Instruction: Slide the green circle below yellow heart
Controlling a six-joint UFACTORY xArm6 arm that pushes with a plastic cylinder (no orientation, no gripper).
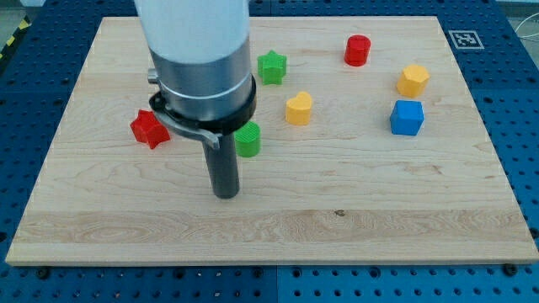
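Note:
The green circle (248,139) sits on the wooden board just left of centre. The yellow heart (298,108) lies up and to the right of it. My tip (226,194) rests on the board just below and slightly left of the green circle, close to it; I cannot tell whether the rod touches it. The arm's wide white and grey body covers the board above the rod.
A green star (271,67) lies above the circle. A red star (149,129) is at the left. A red cylinder (357,50), a yellow hexagon (413,80) and a blue cube (407,118) are at the right. The board's bottom edge (269,263) is near.

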